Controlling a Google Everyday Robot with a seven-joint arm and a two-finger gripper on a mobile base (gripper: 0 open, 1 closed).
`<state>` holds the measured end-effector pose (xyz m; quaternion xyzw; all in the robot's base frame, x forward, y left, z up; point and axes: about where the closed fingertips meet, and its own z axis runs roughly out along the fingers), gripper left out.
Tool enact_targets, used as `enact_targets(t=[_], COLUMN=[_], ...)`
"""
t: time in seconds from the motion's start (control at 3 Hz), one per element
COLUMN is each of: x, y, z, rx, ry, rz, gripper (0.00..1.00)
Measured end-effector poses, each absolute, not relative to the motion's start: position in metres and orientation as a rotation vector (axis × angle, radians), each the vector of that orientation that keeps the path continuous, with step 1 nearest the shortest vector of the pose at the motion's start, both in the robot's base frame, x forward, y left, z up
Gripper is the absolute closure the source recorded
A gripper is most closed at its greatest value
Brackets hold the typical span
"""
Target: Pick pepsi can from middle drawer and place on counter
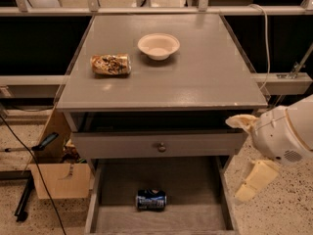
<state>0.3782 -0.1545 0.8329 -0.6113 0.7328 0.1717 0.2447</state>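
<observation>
The pepsi can (151, 199) lies on its side on the floor of the open middle drawer (195, 192), near the drawer's front middle. The counter (205, 77) is the grey cabinet top above it. My gripper (248, 153) hangs at the right of the cabinet, beside the drawers and off their right edge, well apart from the can. Its two cream fingers (257, 180) stand wide apart and hold nothing.
A tan-brown can (111, 64) lies on the counter's left, and a white bowl (158, 45) sits behind it. A grey drawer front with a round knob (161, 147) is above the open drawer. A cardboard box (58, 180) and a black cable (29, 165) are on the floor at left.
</observation>
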Motion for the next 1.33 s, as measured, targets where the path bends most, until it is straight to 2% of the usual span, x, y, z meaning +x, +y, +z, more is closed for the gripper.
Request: enact_targets(t=[0.67, 1.33], x=[0.367, 0.387], y=[-0.129, -0.111], z=[0.746, 0.672], rx=[-1.622, -1.596], ry=[2.004, 2.043], rz=[0.613, 0.696], gripper=[0.00, 0.00])
